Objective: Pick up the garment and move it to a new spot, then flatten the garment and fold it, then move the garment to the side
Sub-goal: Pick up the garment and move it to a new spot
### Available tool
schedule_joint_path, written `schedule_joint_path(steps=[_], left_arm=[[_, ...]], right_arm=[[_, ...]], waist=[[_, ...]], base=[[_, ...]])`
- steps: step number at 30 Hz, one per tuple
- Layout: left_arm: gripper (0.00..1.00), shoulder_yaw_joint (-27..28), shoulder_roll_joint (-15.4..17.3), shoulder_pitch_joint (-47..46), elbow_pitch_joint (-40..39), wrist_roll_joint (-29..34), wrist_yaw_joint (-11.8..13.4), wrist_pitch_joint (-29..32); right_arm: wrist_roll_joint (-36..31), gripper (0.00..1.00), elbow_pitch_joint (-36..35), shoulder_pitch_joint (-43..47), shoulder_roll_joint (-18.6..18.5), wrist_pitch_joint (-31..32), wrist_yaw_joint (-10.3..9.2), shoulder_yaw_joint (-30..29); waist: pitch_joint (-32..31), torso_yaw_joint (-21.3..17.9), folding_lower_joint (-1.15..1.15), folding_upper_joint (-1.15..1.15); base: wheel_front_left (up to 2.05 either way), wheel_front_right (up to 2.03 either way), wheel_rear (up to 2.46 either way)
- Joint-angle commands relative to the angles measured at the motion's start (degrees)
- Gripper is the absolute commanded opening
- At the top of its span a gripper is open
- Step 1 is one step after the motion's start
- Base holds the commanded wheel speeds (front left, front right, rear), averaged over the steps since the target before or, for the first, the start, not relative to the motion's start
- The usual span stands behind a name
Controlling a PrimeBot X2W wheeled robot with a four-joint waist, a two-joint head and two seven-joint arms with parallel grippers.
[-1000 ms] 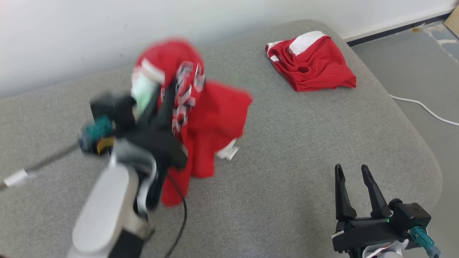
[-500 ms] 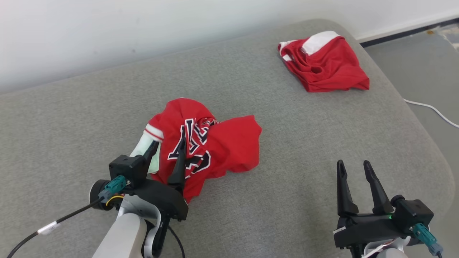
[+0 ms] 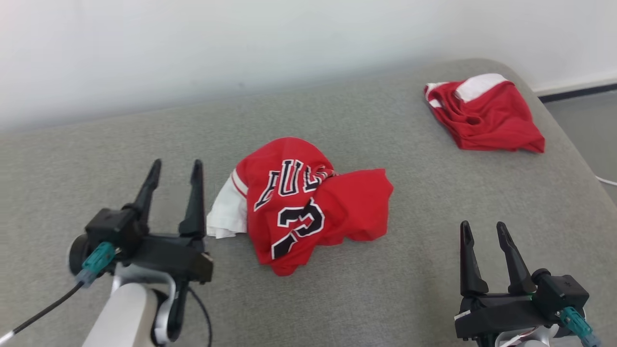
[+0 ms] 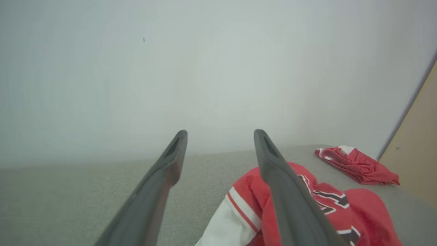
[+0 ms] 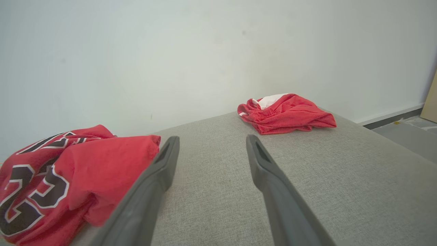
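A grey woven cushion [image 3: 409, 299] lies under both sets of jaws and runs ahead of them to a plain white wall [image 3: 193, 48], matte, with a few small dark specks. To the right of the jaws of the right gripper [image 3: 483, 226] the cushion's rounded corner gives way to a grey floor [image 3: 590, 120]. There a dark skirting strip [image 3: 578, 90] lines the wall's foot, and a white cable [image 3: 608, 181] lies on the floor. Far to the right of the jaws of the left gripper [image 3: 176, 165], a tan board [image 4: 416, 153] shows in the left wrist view. The light is soft and even — no hard shadows.
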Motion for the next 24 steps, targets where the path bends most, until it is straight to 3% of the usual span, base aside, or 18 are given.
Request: schedule_joint_path(steps=[1, 9, 14, 24], left_arm=[[1.0, 0.4, 0.7, 1.3, -0.4, 0.1, 0.2, -0.4], [1.0, 4.4, 5.2, 9.7, -5.7, 2.4, 3.1, -2.5], [1.0, 7.7, 5.9, 15.8, -8.8, 2.7, 4.6, -2.9], [1.0, 14.0, 3.3, 26.6, -14.6, 4.6, 4.3, -2.8]], right_arm=[[-0.4, 1.0, -0.1, 0.6, 0.2, 0.0, -0.14, 0.0], [-1.0, 1.0, 0.5, 0.8, 0.2, 0.0, -0.14, 0.7], [-1.4, 1.0, 0.7, 1.8, 0.2, 0.0, -0.14, 0.4], [-2.6, 1.0, 0.3, 2.8, 0.2, 0.0, -0.14, -0.5]], waist=[[-1.6, 2.1, 0.0, 0.0], [-3.3, 3.7, 0.0, 0.0], [-4.7, 4.2, 0.0, 0.0], [-6.1, 5.3, 0.0, 0.0]], base=[[0.0, 0.0, 0.0], [0.0, 0.0, 0.0], [0.0, 0.0, 0.0], [0.0, 0.0, 0.0]])
